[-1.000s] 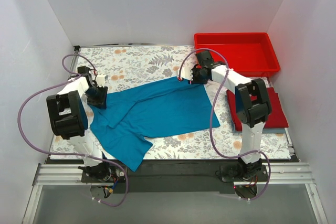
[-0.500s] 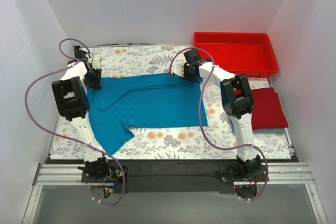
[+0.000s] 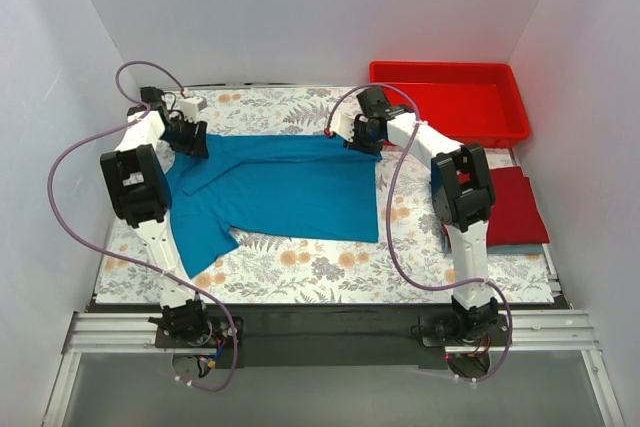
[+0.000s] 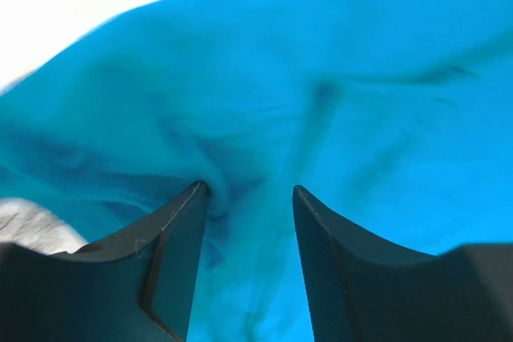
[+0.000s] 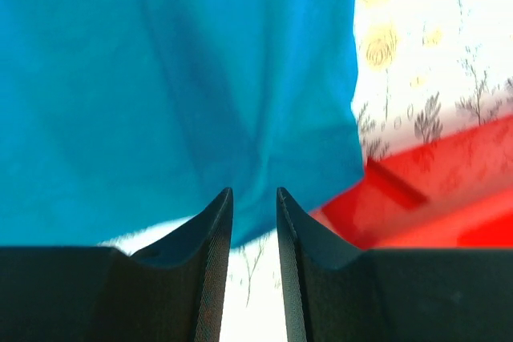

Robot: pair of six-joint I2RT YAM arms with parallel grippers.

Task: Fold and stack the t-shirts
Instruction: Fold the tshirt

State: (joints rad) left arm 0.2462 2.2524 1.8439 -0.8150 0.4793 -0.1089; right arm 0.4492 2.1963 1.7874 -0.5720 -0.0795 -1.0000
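The teal-blue t-shirt (image 3: 280, 187) lies spread on the floral table, its far edge stretched between my two grippers and one sleeve trailing toward the near left. My left gripper (image 3: 192, 139) is at the shirt's far left corner. In the left wrist view the left gripper (image 4: 247, 190) has its jaws apart over bunched teal cloth (image 4: 337, 78). My right gripper (image 3: 362, 139) is at the far right corner. In the right wrist view the right gripper (image 5: 254, 191) has its jaws slightly apart, with the shirt's hem (image 5: 200, 78) between the tips. A folded red t-shirt (image 3: 510, 209) lies at the right on a bluish one (image 3: 500, 246).
The rigid red plastic tray (image 3: 450, 68) stands at the far right corner, just beyond my right gripper, and also shows in the right wrist view (image 5: 449, 198). White walls close in the table on three sides. Floral tablecloth (image 3: 300, 262) shows in front of the shirt.
My left gripper carried the teal shirt's edge toward the far side of the table and pulled it out flatter. The shirt's near part has slid away from the front edge.
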